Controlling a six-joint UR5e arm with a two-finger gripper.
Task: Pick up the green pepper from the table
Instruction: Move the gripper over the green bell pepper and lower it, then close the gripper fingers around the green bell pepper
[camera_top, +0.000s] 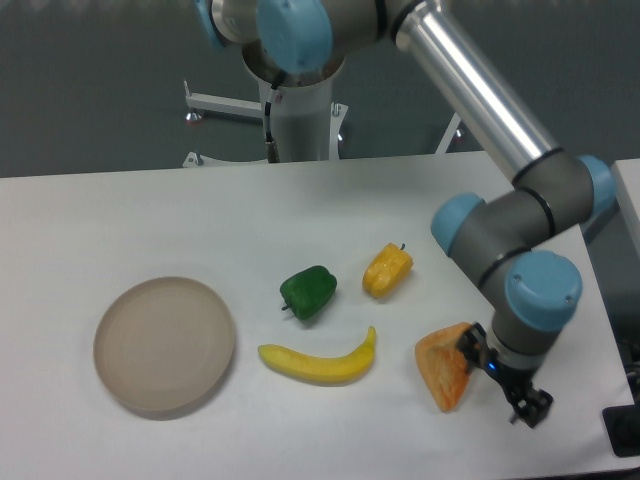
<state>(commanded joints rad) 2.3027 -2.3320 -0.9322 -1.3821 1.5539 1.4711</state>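
While the green pepper (308, 291) lies untouched on the table (120, 215), roughly at the middle of the white top with its short stem poking toward the near-left, I take everything else from it. Just to the pepper's right, a small gap away, I see the yellow-orange pepper (387, 270), tilted with its stem up and to the right. Directly in front of the green pepper, near but apart from it, the banana (320, 362) curves with its ends turned upward. To the pepper's left, well apart, sits the round beige plate (164, 345). Off to the pepper's right and nearer me, past the banana's tip, lies an orange wedge-shaped piece (445, 364). The gripper (505, 383) hangs just beside that wedge on its far side from the pepper, well above the table and well apart from the pepper itself. From this angle the dark fingers overlap the wrist, so I cannot tell how wide they stand, and I see nothing held between them.
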